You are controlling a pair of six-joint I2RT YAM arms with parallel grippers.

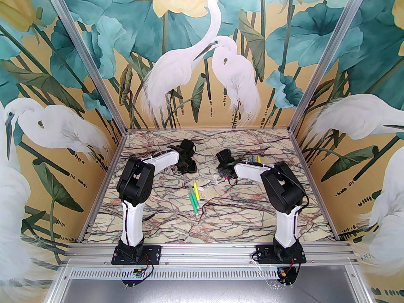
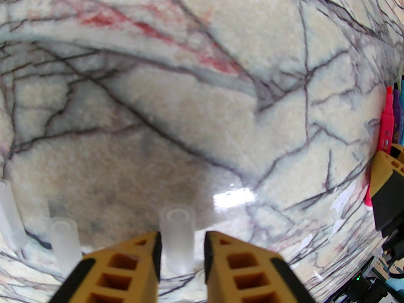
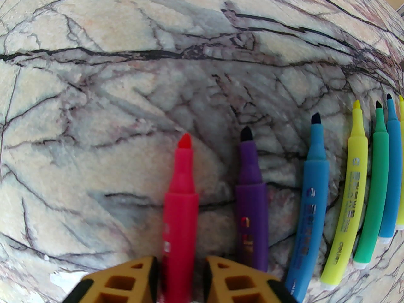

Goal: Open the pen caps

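A pale pen cap (image 2: pixel 176 232) was seen lying flat on the marbled surface (image 1: pixel 221 226) between the left jaws, which were parted with a gap at one side, and another cap (image 2: pixel 64 241) lay beside it. An uncapped pink pen (image 3: pixel 181 194) was seen lying flat between the slightly open right jaws, next to a purple pen (image 3: pixel 251 194). A few more pens (image 1: pixel 194 197) were seen mid-surface, bare marble was left toward the near rail (image 1: pixel 202 251), and three sides were closed by heron-painted walls (image 1: pixel 189 74).

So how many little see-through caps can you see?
3 caps: one between the fingers of the left gripper, one just left of it, one at the picture's left edge. More may be hidden.
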